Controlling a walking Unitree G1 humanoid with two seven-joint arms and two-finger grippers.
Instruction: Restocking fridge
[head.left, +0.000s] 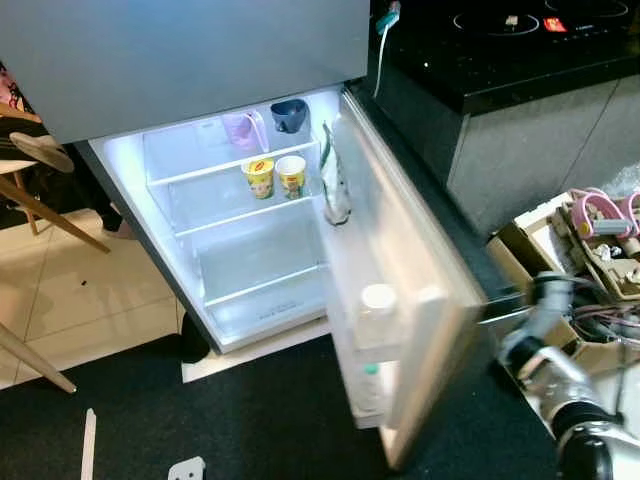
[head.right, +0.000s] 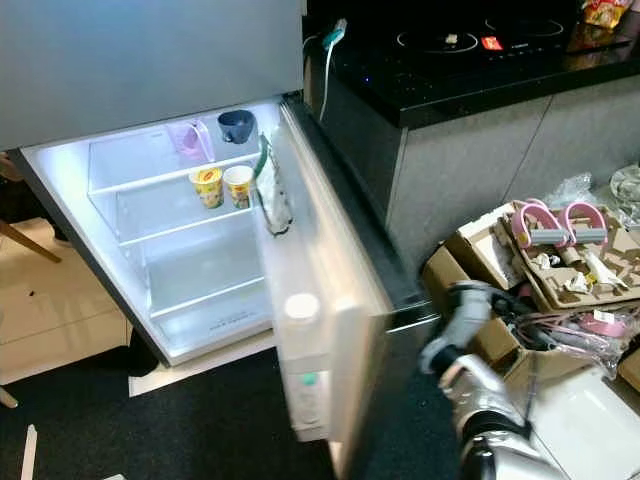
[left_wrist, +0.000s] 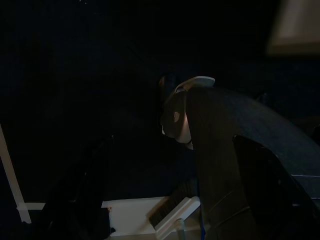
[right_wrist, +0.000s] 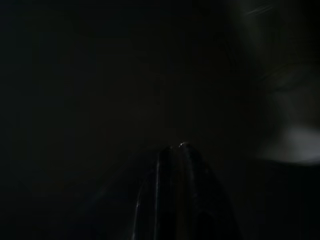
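Fridge open, two yellow cups, two mugs, right jaws together, left unclear

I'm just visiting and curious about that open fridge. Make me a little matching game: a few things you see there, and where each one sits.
Things:
1. two yellow cups
2. dark blue mug
3. white-capped bottle
4. pink-handled item

Places:
A. lower rack of the open door
B. cardboard box on the floor, right of the fridge
C. middle glass shelf
D. top shelf, at the back

Pairs: 1-C, 2-D, 3-A, 4-B
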